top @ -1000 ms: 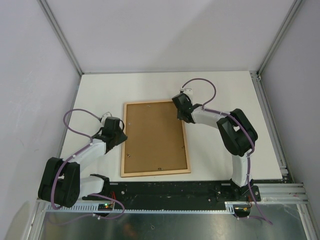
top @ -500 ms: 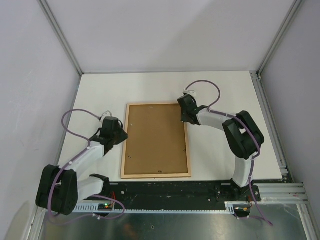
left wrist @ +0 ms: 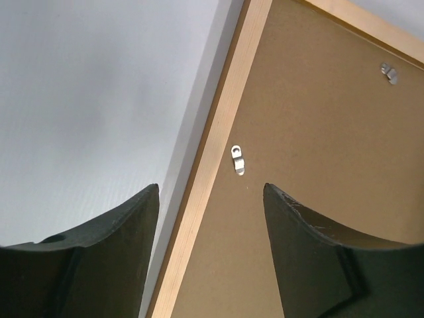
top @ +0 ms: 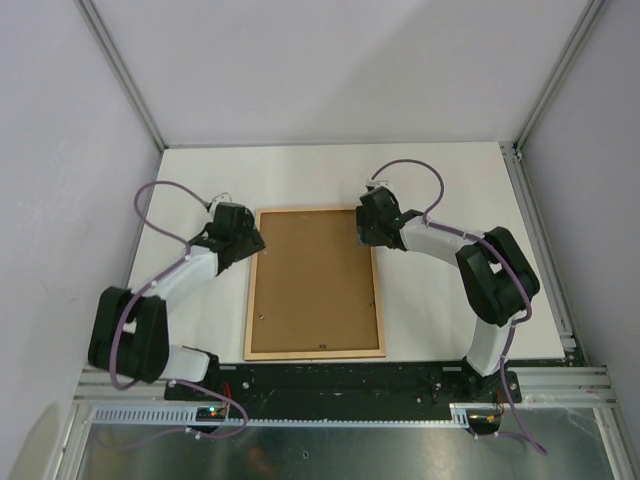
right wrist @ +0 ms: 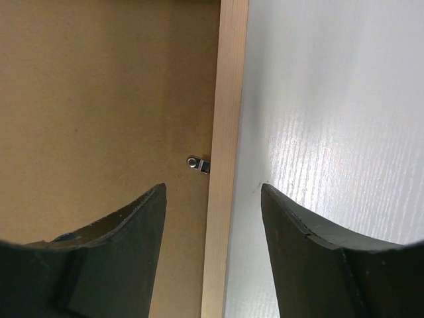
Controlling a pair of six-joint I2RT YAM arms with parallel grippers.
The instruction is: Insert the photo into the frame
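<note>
Looking at the overhead view first: the frame point(top: 315, 354) lies face-down mid-picture on the counter point(top: 440, 190), with the brown backing board point(top: 315, 285) filling it. It sits squarer than a second ago, when it was skewed, and has slid a bit to the right. Both arms have crept up to its top corners, the left claw point(top: 245, 238) at the upper left and the right claw point(top: 368, 232) at the upper right. In the left wrist view, that claw point(left wrist: 211, 199) has gone from nearly pinched to spread, with the pale rail point(left wrist: 218, 152) and a small metal clip point(left wrist: 238, 161) showing in the gap, and it's gripping nothing. Same story in the right wrist view: the right claw point(right wrist: 213, 192) is spread over the rail point(right wrist: 228, 79) and its clip point(right wrist: 197, 163). The photo isn't visible anywhere, so I'd guess it's already under the board. To me this reads as letting go after straightening, with maybe only the clips left.
</note>
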